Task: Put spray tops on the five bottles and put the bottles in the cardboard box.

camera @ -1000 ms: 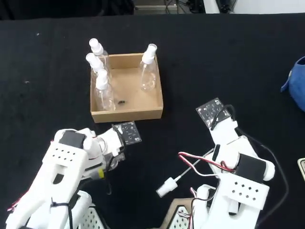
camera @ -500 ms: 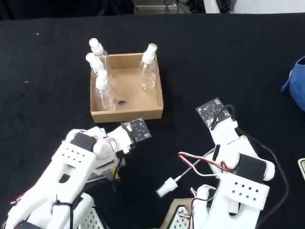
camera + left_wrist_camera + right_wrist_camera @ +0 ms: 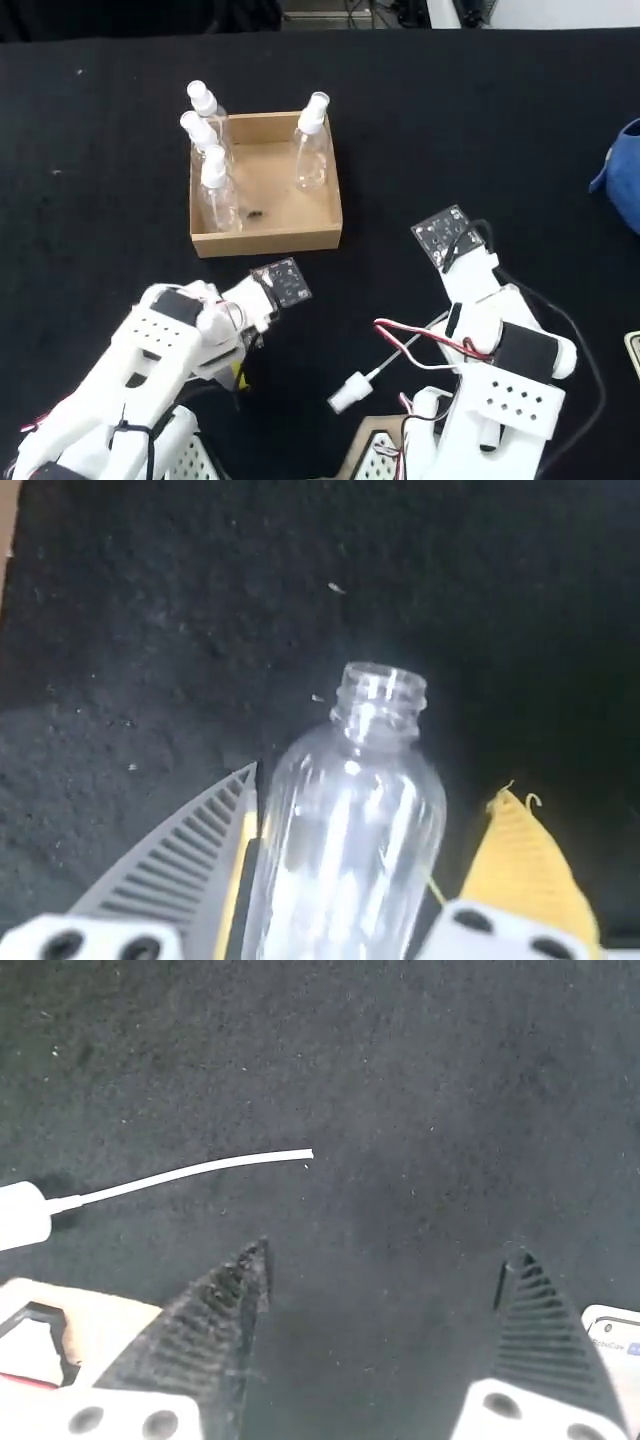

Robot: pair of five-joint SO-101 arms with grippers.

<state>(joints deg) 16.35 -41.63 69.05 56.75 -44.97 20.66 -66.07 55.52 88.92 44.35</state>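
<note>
Nearest in, the loose spray top (image 3: 350, 391) is seen lying on the black table (image 3: 470, 130), its thin tube just ahead of the right gripper (image 3: 385, 1255) — jaws spread wide, nothing held. An uncapped bottle (image 3: 345, 820) is between the left gripper's part-open fingers. Farther back, four capped bottles (image 3: 213, 185) are stood in the cardboard box (image 3: 265, 240) — three down one side.

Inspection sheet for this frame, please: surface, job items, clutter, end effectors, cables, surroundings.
Surface: black cloth.
Job's things: four capped bottles stand in the cardboard box; fifth bottle uncapped; loose spray top on the cloth.
Clutter: blue object at the edge; small dark bit in the box.
End effectors: left end effector part open around the fifth bottle; right end effector open, empty.
Cables: red and white wires on the right arm.
Surroundings: dark cables beyond the table.
</note>
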